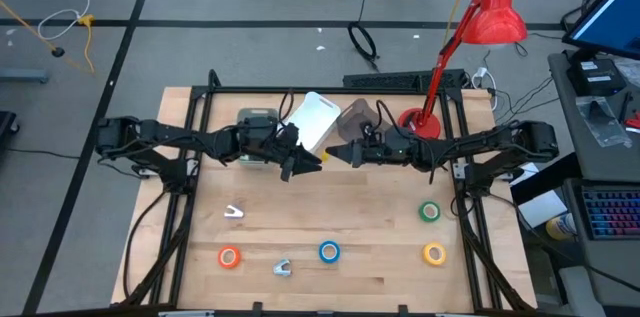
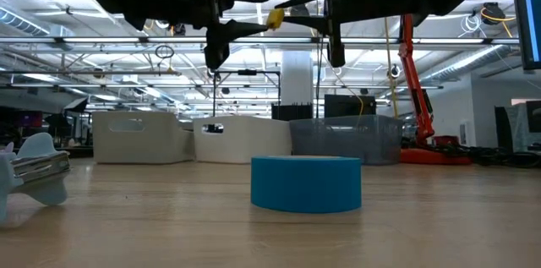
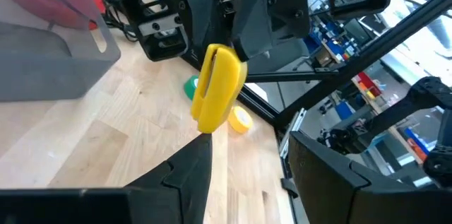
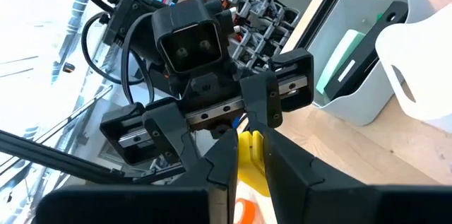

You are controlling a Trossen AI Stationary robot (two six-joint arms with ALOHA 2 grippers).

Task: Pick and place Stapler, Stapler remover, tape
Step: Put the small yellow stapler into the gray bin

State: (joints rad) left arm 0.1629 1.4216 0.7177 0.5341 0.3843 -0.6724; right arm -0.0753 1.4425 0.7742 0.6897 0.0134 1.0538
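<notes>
A small yellow stapler (image 1: 322, 156) hangs in the air above the middle of the table, between both grippers. My right gripper (image 4: 248, 171) is shut on it. My left gripper (image 3: 261, 181) faces it from the left, open, with the stapler's free end (image 3: 206, 121) close to one finger (image 3: 194, 171); I cannot tell whether they touch. On the table lie the orange tape (image 1: 230, 256), blue tape (image 1: 329, 251), yellow tape (image 1: 433, 253) and green tape (image 1: 430, 211), each flat on its side. A grey staple remover (image 1: 283, 269) lies near the front edge. My right gripper pinches the yellow stapler by one end (image 4: 247, 146) between its two fingers (image 3: 247, 37). The fingers come in level from the table's right side. The stapler is lifted clear of the table and sticks out from the fingertips toward my left gripper.
Three bins stand along the far edge: a grey one (image 1: 257, 122), a white one (image 1: 316, 120) and a clear dark one (image 1: 355, 117). A red desk lamp (image 1: 497, 9) stands at the far right. A small white object (image 1: 234, 213) lies left of centre.
</notes>
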